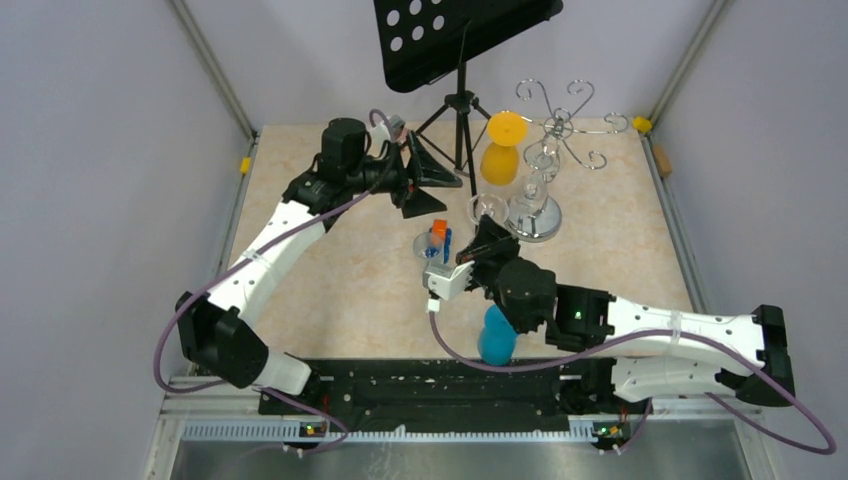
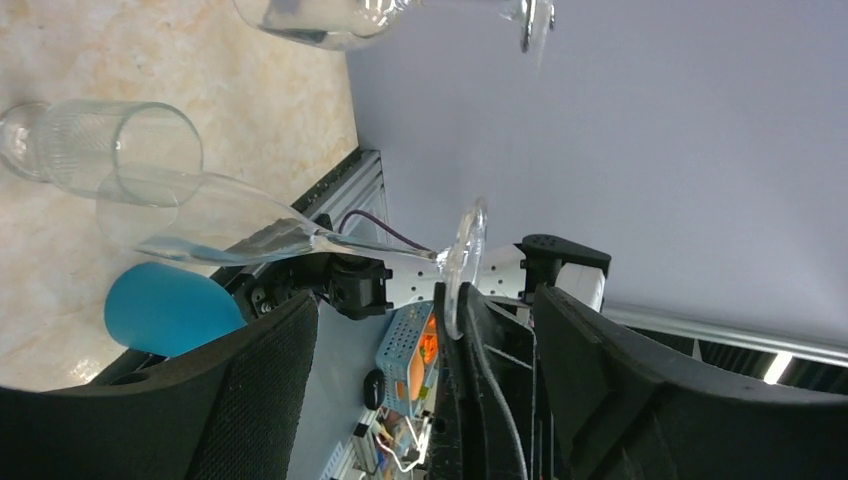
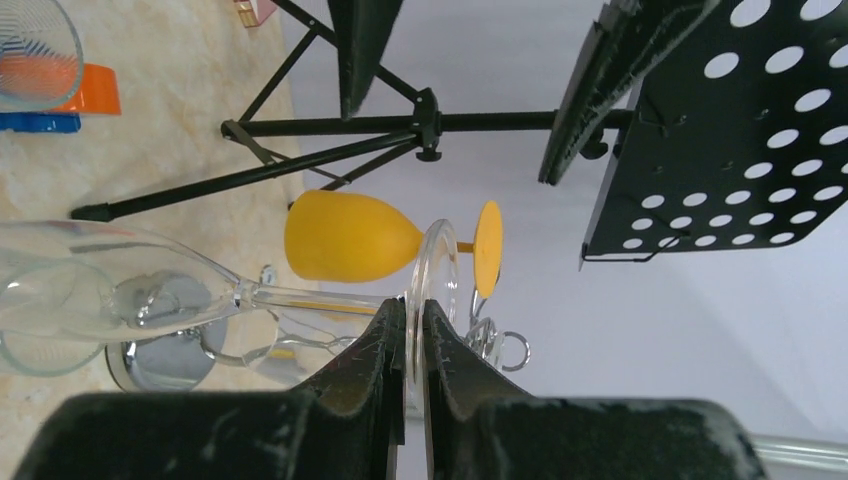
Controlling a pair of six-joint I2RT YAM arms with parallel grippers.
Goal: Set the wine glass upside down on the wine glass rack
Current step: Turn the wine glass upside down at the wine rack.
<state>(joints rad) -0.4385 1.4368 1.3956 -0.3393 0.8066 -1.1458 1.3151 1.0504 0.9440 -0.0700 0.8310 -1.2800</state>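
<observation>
Left jaws: wide open, holding nothing, near the black tripod music stand (image 1: 455, 35).
Clear see-through wine glass (image 1: 488, 207): upside down, bowl low, just beside the rack's round base.
Right jaws: squeezed almost shut on the wine glass's flat foot (image 3: 432, 262).
Shiny chrome wire wine glass rack (image 1: 558, 127): stands on the tan surface (image 1: 340, 270); a yellow goblet (image 1: 502, 160) hangs upside down on it.

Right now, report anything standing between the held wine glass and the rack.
Nothing visible between them. The right pincer grips the wine glass by its foot close beside the wine glass rack. A yellow glass already hangs from a nearby arm.
</observation>
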